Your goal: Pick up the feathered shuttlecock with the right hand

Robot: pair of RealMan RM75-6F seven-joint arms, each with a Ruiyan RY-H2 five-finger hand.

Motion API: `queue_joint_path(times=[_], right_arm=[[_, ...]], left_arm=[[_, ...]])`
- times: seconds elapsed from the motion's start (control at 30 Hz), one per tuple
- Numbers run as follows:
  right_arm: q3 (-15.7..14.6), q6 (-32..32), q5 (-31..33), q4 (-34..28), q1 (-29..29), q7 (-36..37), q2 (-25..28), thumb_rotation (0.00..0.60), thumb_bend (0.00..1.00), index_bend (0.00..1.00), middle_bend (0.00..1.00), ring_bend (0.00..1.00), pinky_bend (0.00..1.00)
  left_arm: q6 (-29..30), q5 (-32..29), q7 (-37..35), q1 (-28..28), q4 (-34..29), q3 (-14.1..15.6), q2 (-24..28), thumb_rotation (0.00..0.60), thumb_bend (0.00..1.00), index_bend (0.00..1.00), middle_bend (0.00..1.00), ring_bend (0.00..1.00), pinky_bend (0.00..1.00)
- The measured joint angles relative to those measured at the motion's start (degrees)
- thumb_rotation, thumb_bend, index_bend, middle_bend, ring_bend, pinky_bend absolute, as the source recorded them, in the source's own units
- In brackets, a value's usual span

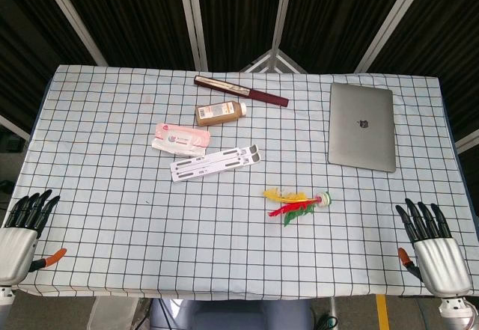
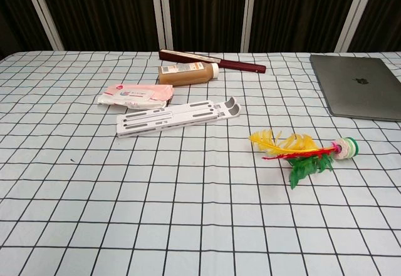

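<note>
The feathered shuttlecock (image 1: pixel 297 203) (image 2: pixel 305 153) lies on its side on the checked tablecloth, right of centre, with yellow, red and green feathers pointing left and its round base to the right. My right hand (image 1: pixel 430 244) hovers above the table's front right corner, fingers stretched out and holding nothing, well to the right of and nearer than the shuttlecock. My left hand (image 1: pixel 22 229) hovers above the front left corner, fingers also extended and empty. Neither hand shows in the chest view.
A closed grey laptop (image 1: pixel 363 126) sits at the back right. Further left are a white folded stand (image 1: pixel 215 162), a pink wipes packet (image 1: pixel 179 138), a brown bottle (image 1: pixel 220 112) lying down and a dark red folded fan (image 1: pixel 240 90).
</note>
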Motion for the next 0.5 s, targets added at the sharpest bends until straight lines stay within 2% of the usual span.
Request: queue_joint_path(times=[0.3, 0.43, 0.5], right_arm=[[0.5, -0.8, 0.0, -1.0, 0.9, 1.6, -0.4, 0.600, 0.37, 0.00, 0.00, 0.00, 0.00], [1.2, -3.8, 0.6, -3.1, 2.8, 2.5, -1.0, 0.600, 0.34, 0.01, 0.00, 0.00, 0.00], [1.8, -6.5, 1.7, -4.8, 4.3, 3.0, -1.5, 0.600, 0.34, 0.06, 0.00, 0.00, 0.00]], left_arm=[[0.2, 0.0, 0.1, 0.1, 0.0, 0.0, 0.0, 0.600, 0.00, 0.00, 0.00, 0.00, 0.00], [0.2, 0.1, 0.1, 0.0, 0.0, -0.1, -0.1, 0.600, 0.00, 0.00, 0.00, 0.00, 0.00], [-0.1, -0.1, 0.1, -0.1, 0.0, -0.1, -0.1, 0.600, 0.00, 0.00, 0.00, 0.00, 0.00]])
